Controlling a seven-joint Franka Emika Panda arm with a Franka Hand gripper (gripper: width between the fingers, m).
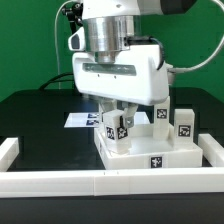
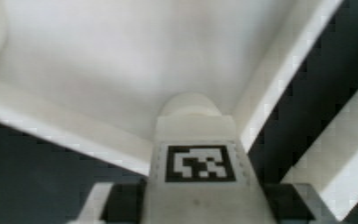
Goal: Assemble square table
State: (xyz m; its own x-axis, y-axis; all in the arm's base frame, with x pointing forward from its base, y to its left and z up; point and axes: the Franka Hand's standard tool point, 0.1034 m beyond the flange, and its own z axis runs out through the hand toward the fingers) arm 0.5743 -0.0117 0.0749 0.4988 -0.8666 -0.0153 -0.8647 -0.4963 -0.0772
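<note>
- Bright green backdrop (image 1: 30, 40) fills the wall behind the black table (image 1: 30, 115), evenly lit.
- White border rails (image 1: 100, 182) frame that table along its near edge and both sides.
- The marker board (image 1: 82, 119) lies flat on the table, toward the backdrop.
- Soft glare on the tabletop, no hard shadows.

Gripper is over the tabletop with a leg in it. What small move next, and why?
Probably a slow turn about the upright leg, keeping the grip, to screw it in. The gripper is shut on a tagged leg, held upright above the square tabletop. In the wrist view the leg's rounded tip points at the white surface inside the raised rim.
</note>
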